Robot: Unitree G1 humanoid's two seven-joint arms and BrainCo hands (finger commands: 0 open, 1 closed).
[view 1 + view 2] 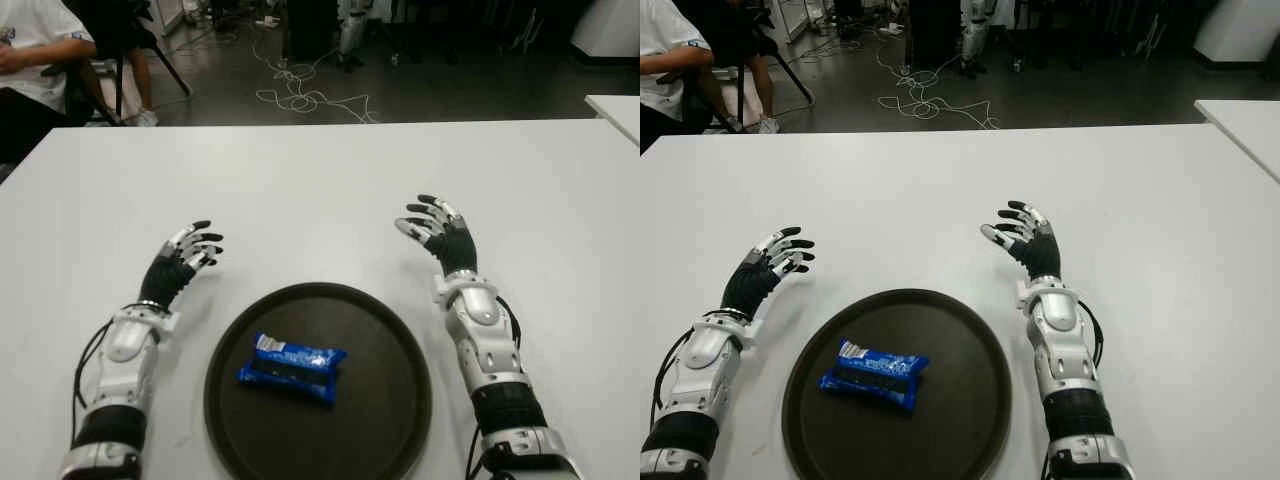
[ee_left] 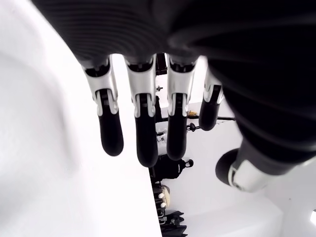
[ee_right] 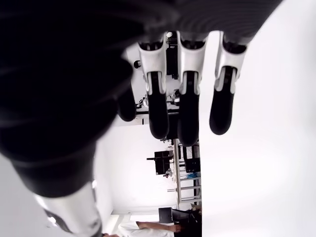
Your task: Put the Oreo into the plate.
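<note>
Left eye view is showing the blue Oreo [image 1: 291,367] packet lying inside the dark round plate [image 1: 390,420], a little toward the plate's left side, on the white tabletop [image 1: 320,190]. The left hand [image 1: 180,262] is hovering just beside the plate's left rim, its fingers [image 2: 140,123] hanging spread and relaxed, holding nothing. The right hand [image 1: 440,235] is showing just beyond the plate's right rim, its fingers [image 3: 187,113] likewise loosely extended and empty. Neither hand is touching the packet. A seated person [image 1: 30,60] is showing past the tabletop's far left corner, with cables [image 1: 300,95] lying on the floor behind.
</note>
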